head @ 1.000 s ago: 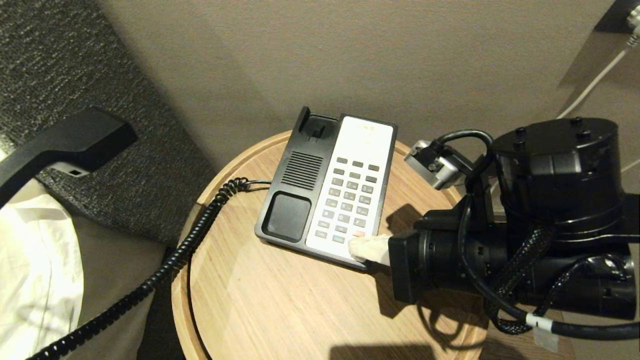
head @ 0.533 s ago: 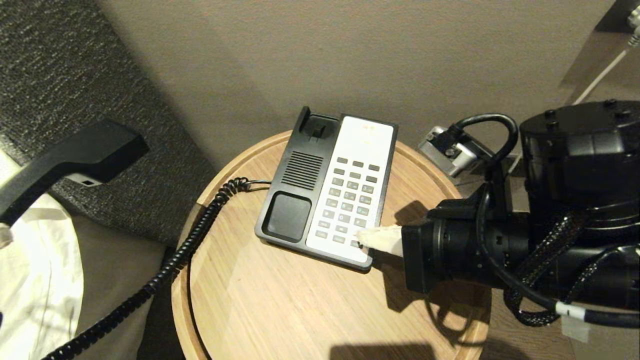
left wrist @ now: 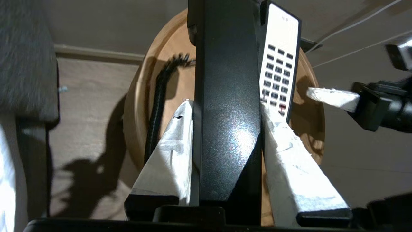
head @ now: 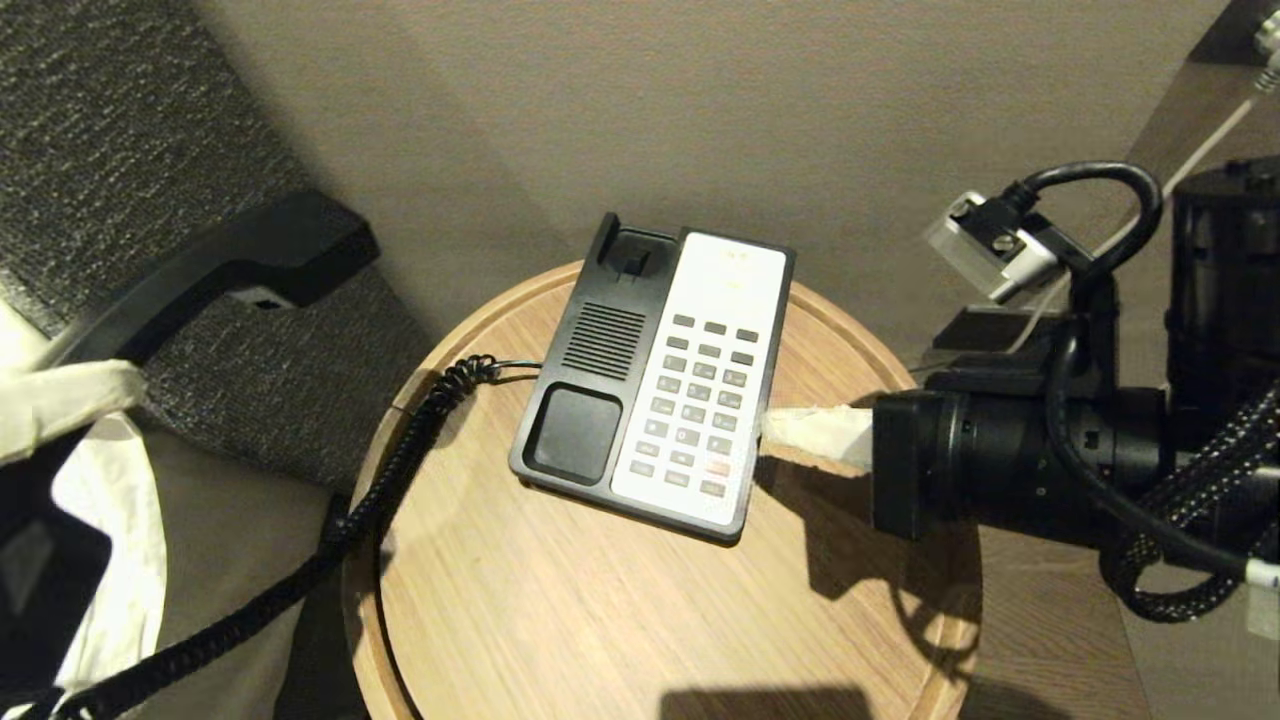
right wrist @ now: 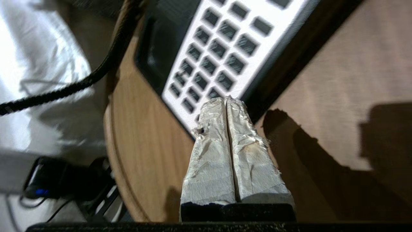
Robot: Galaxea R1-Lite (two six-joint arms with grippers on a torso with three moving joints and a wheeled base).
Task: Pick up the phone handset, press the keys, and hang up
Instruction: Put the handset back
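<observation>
The black phone handset point(head: 230, 270) hangs in the air left of the round wooden table point(head: 560, 610), its far end pointing toward the phone base point(head: 590, 340). My left gripper point(left wrist: 225, 105) is shut on the handset point(left wrist: 228, 96), with one white-taped finger point(head: 60, 400) on each side. The coiled cord point(head: 390, 480) runs from the base down off the table's left edge. My right gripper point(head: 775, 425) is shut and holds nothing; it hovers just off the right edge of the white keypad point(head: 700, 400). In the right wrist view its tips point(right wrist: 227, 100) sit at the edge of the keys point(right wrist: 212, 61).
Dark grey upholstery point(head: 130, 130) and white cloth point(head: 90, 560) fill the left side. A white cable point(head: 1190, 150) hangs down the wall at the back right. A dark device with a blue light point(right wrist: 38, 190) lies on the floor beside the table.
My right gripper has drawn back to the right, off the lower keys. The left gripper has carried the handset rightward toward the phone, and its taped finger has come into the head view.
</observation>
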